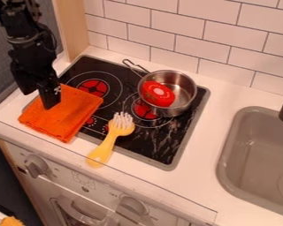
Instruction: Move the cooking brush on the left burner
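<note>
- While the black two-finger gripper (49,106) hangs over the folded orange cloth (73,112), whether it is apart or together cannot be told.
- The yellow cooking brush (110,140) lies at the front of the black cooktop (167,152), white bristles up, its handle reaching across the rim onto the white counter (197,185).
- Behind it, a stainless-steel saucepan (187,88) holds a red object (157,93) with a pale centre.
- The grey sink (227,154) is on the picture's right.
</note>
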`<state>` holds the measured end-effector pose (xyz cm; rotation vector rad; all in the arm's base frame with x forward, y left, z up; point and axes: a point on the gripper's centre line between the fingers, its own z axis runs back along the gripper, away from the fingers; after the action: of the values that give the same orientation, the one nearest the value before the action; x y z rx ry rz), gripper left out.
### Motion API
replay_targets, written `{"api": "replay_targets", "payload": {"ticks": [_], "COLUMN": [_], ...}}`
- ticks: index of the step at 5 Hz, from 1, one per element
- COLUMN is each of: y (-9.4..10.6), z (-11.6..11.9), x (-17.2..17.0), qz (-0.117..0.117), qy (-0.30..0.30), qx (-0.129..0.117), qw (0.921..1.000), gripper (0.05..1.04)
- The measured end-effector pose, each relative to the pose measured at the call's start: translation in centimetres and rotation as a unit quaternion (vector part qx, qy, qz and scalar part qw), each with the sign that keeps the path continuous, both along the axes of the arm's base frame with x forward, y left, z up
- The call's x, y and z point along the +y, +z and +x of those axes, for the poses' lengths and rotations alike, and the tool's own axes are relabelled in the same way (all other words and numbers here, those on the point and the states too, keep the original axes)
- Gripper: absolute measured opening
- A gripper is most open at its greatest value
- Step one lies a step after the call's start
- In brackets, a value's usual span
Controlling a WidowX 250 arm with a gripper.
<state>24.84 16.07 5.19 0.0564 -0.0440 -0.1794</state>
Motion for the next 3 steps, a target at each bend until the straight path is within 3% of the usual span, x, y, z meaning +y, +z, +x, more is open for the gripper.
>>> {"api": "replay_targets", "payload": {"ticks": [1, 3], "y": [-0.8, 1.7], "z": [-0.3, -0.1], "x": [-0.3, -6.0], "qz": [-0.009, -0.024], "qy": [-0.001, -0.062], "qx": [0.012, -0.007], "qw": [0.9999, 0.9978], "gripper": [0.999, 0.999]}}
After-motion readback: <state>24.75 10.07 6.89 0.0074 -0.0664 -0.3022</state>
